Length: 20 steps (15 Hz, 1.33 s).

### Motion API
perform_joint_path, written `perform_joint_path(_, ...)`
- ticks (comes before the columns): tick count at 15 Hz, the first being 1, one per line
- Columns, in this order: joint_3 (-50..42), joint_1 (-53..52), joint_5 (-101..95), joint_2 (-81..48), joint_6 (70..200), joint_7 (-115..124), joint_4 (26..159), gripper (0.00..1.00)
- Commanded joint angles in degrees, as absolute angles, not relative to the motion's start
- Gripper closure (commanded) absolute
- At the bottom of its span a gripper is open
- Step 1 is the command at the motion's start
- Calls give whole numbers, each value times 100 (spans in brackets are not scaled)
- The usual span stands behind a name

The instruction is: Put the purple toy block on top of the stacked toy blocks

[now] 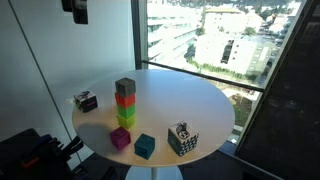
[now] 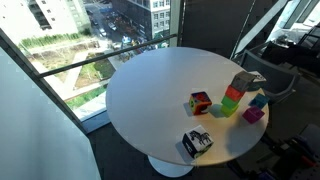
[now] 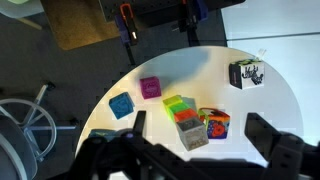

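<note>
The purple toy block (image 1: 120,138) lies on the round white table (image 1: 190,100) near its front edge, next to a teal cube (image 1: 145,146). It also shows in the other exterior view (image 2: 254,114) and in the wrist view (image 3: 150,87). The stacked toy blocks (image 1: 125,100) stand upright, grey on top, orange-red in the middle and lime green below, and show in both exterior views (image 2: 238,92) and the wrist view (image 3: 183,118). My gripper (image 3: 205,135) hangs high above the table, open and empty, with its fingers either side of the stack in the wrist view. Only its tip shows at the top of an exterior view (image 1: 75,10).
A black-and-white patterned cube (image 1: 181,139) sits near the table edge (image 3: 246,75). A multicoloured cube (image 2: 200,102) lies close to the stack (image 3: 214,123). Large windows stand behind the table. A chair (image 3: 25,125) stands beside the table.
</note>
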<state>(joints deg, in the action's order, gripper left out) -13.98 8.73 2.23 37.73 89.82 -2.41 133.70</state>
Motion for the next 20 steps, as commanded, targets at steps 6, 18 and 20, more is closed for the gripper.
perform_joint_path(6, -1106, 1019, -58, 3131, 10109, -84, 13815, 0)
perform_joint_path(18, -1370, 1139, 0, 2455, 11583, -579, 14373, 0)
perform_joint_path(20, -1347, 1157, -36, 2420, 11557, -509, 14354, 0)
